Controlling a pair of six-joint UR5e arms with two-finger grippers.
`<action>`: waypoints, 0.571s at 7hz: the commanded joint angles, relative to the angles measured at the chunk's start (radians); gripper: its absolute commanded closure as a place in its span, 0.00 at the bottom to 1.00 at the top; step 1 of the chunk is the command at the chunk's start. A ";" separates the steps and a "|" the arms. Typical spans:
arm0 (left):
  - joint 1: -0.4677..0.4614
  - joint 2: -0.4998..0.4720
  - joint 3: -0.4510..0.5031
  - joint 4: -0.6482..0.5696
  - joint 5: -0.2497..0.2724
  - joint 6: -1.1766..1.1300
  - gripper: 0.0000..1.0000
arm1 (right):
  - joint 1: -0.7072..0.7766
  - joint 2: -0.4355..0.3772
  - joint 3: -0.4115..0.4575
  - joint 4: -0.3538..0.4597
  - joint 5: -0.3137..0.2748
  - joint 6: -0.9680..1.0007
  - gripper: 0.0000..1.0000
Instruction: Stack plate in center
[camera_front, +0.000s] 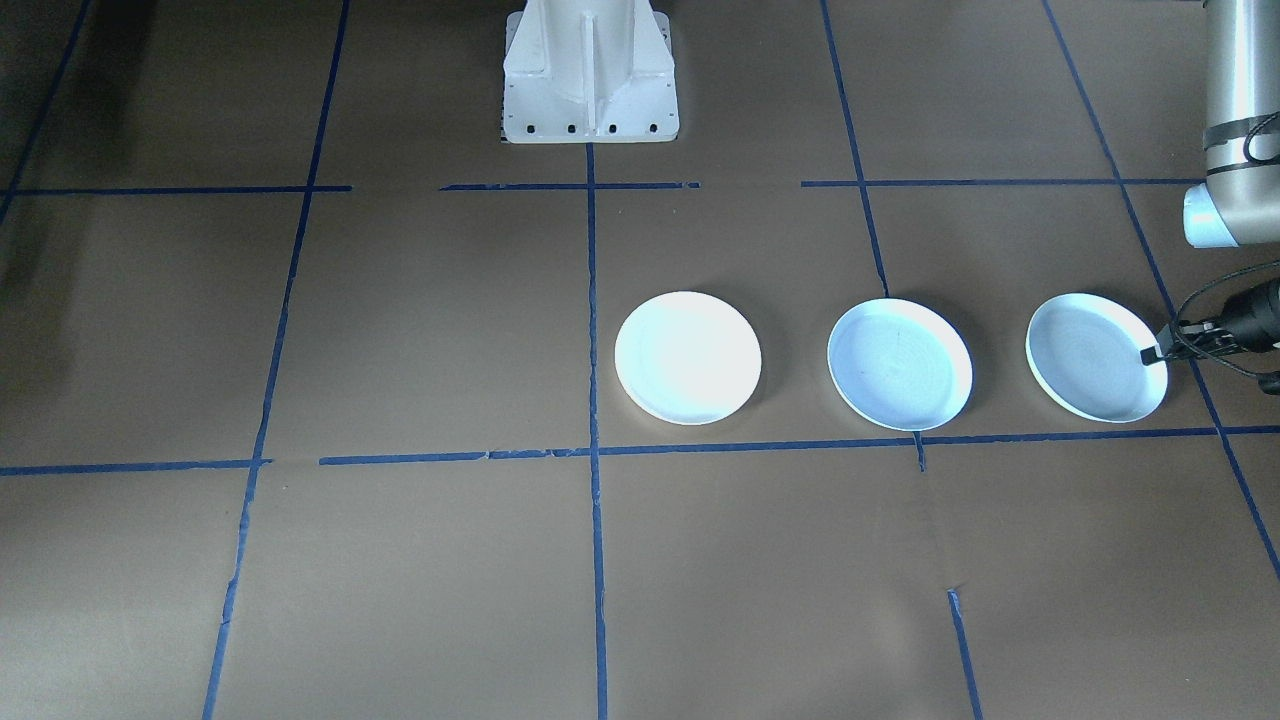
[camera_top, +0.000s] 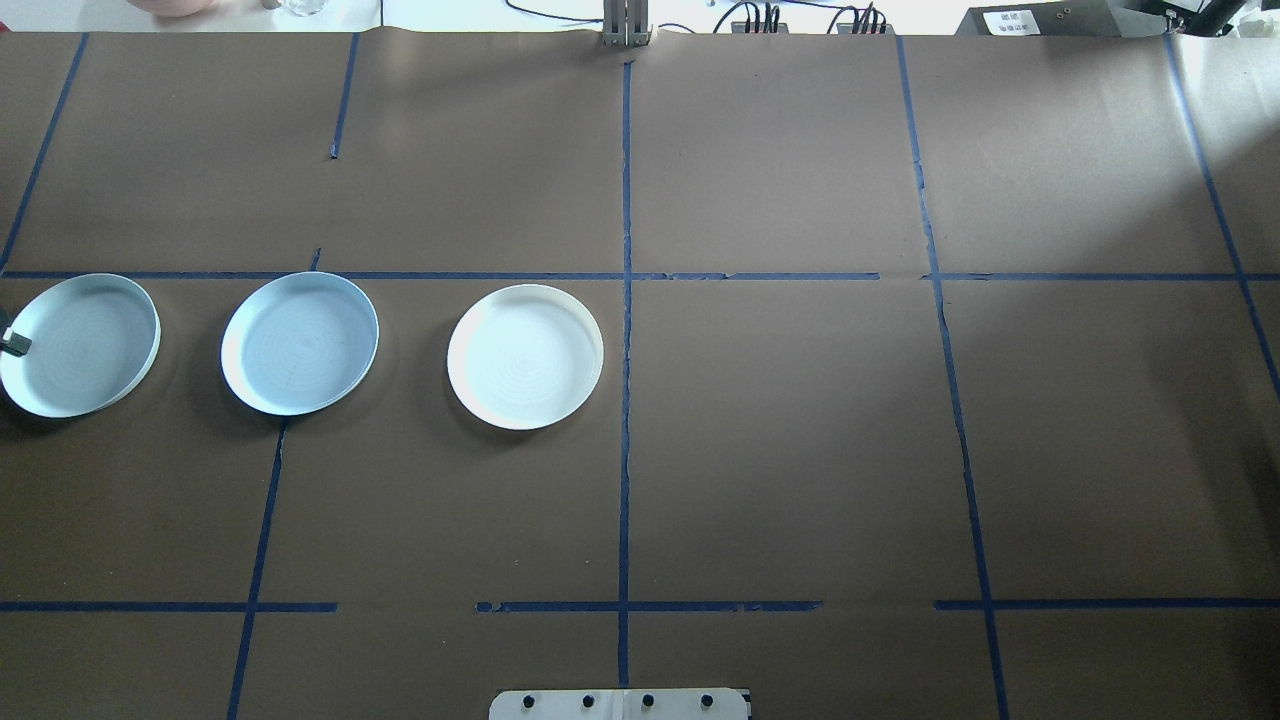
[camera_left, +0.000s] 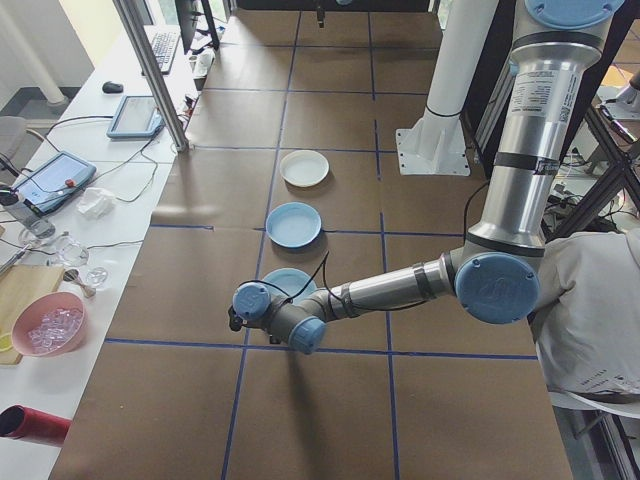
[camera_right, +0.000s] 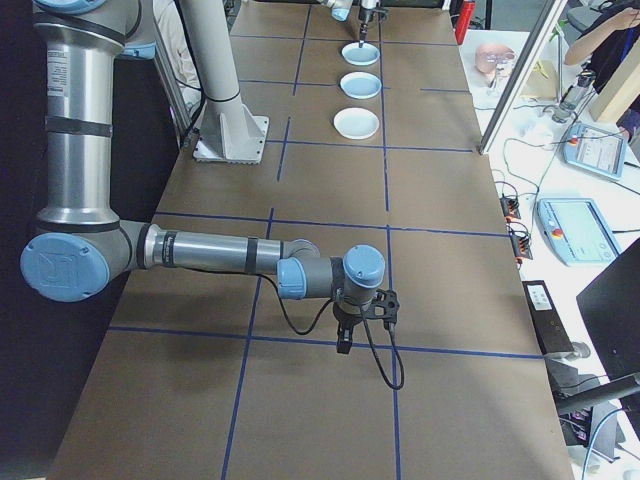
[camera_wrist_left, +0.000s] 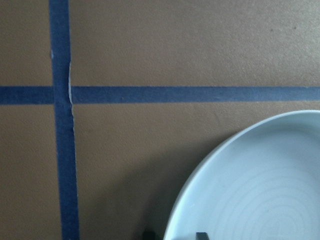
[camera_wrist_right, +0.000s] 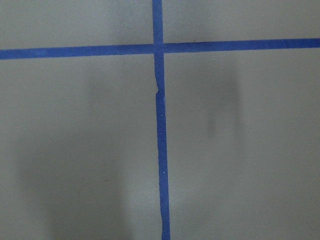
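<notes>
Three plates stand in a row on the brown table. The center plate (camera_top: 300, 343) (camera_front: 900, 365) is pale blue-grey with faint rings. A brighter white plate (camera_top: 525, 356) (camera_front: 688, 357) lies nearer the table's middle. At the far left end is another pale blue plate (camera_top: 85, 345) (camera_front: 1090, 357) (camera_wrist_left: 260, 190). My left gripper (camera_front: 1152, 354) (camera_top: 12, 343) (camera_wrist_left: 174, 235) is open around its outer rim, one fingertip (camera_wrist_left: 148, 234) outside and one inside. My right gripper (camera_right: 343, 345) hangs low over bare table far from the plates; I cannot tell whether it is open or shut.
Blue tape lines (camera_top: 625, 300) divide the table into squares. The robot base (camera_front: 590, 75) stands at the table's back edge. A side bench holds tablets (camera_left: 135, 115) and a pink bowl (camera_left: 48, 325). A person's white sleeve (camera_left: 600, 310) shows beside the left arm.
</notes>
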 joint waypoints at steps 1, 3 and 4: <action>-0.006 0.026 -0.059 0.000 -0.039 0.001 1.00 | 0.000 0.000 0.000 0.000 0.000 0.000 0.00; -0.008 0.041 -0.145 0.000 -0.076 -0.005 1.00 | 0.000 0.000 -0.001 0.000 0.000 0.000 0.00; -0.006 0.038 -0.178 -0.002 -0.099 -0.006 1.00 | 0.000 0.000 0.000 0.000 0.000 0.000 0.00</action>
